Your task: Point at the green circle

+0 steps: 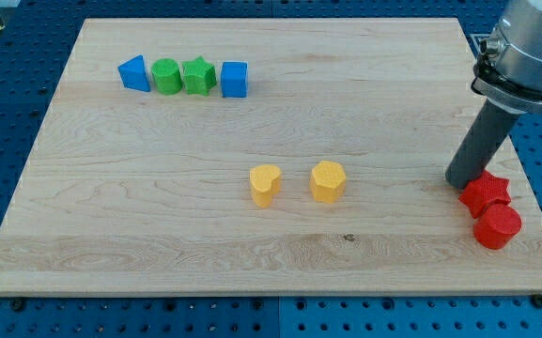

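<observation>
The green circle (166,76) stands near the view's top left on the wooden board (271,253), in a row between a blue triangle (134,73) and a green star (198,75). A blue cube (234,79) ends the row on the right. My tip (459,180) rests on the board at the view's right, far from the green circle, just left of and above a red star (486,192).
A red circle (497,226) lies right below the red star near the board's right edge. A yellow heart (265,184) and a yellow hexagon (328,180) stand side by side at mid-board. The arm's grey body (529,47) rises at the top right.
</observation>
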Controlling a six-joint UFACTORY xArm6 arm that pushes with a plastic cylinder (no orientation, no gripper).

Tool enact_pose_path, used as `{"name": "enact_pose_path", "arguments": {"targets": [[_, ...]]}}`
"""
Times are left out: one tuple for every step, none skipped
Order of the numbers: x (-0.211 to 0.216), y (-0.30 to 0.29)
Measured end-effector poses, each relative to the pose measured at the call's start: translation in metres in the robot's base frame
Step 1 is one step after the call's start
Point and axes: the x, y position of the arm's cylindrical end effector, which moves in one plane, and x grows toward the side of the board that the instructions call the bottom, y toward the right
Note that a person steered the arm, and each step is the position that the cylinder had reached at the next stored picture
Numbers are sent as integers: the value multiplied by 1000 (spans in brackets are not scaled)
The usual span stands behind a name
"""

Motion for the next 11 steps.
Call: {"name": "enact_pose_path", "arguments": {"targets": [[1,-4],[-19,-48],[-71,-80],[-145,-97],[-215,-149],[-250,-241],[-255,-330],[-236,-353],[-209,-353],[-177,-353],[-151,-336]]}}
